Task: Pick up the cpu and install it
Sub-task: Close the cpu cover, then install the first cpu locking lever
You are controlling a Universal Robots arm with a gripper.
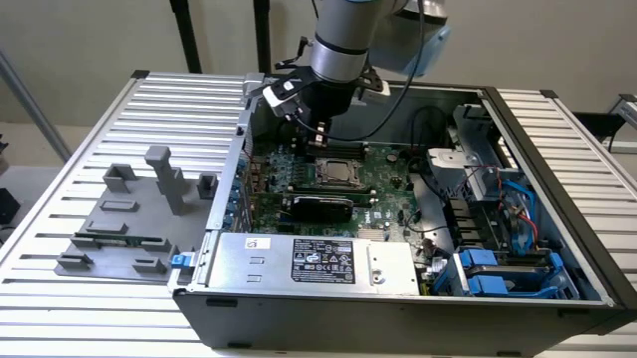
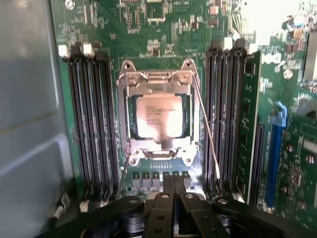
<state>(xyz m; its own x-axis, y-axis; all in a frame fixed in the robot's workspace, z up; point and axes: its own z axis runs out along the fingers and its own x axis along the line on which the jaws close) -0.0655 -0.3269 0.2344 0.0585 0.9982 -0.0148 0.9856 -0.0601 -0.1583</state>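
1. Computer case (image 1: 398, 317) lies open, motherboard (image 1: 390, 183) flat inside.
2. Gripper (image 2: 174, 181) hovers above the socket frame (image 2: 158, 79), fingers pressed together, holding nothing.
3. Cpu (image 2: 158, 116) sits flat in that frame, metal top up. It is square, with its edges parallel to the flanking memory slots (image 2: 94, 124).

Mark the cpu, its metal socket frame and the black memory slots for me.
cpu (image 2: 158, 116): wrist view, middle of its shiny top.
socket frame (image 2: 157, 79): wrist view, metal bar beside the cpu.
memory slots (image 2: 91, 124): wrist view, halfway along one black slot.

Exterior: high, oblique, whole case (image 1: 398, 317). Wrist: close above shared socket (image 2: 157, 78).
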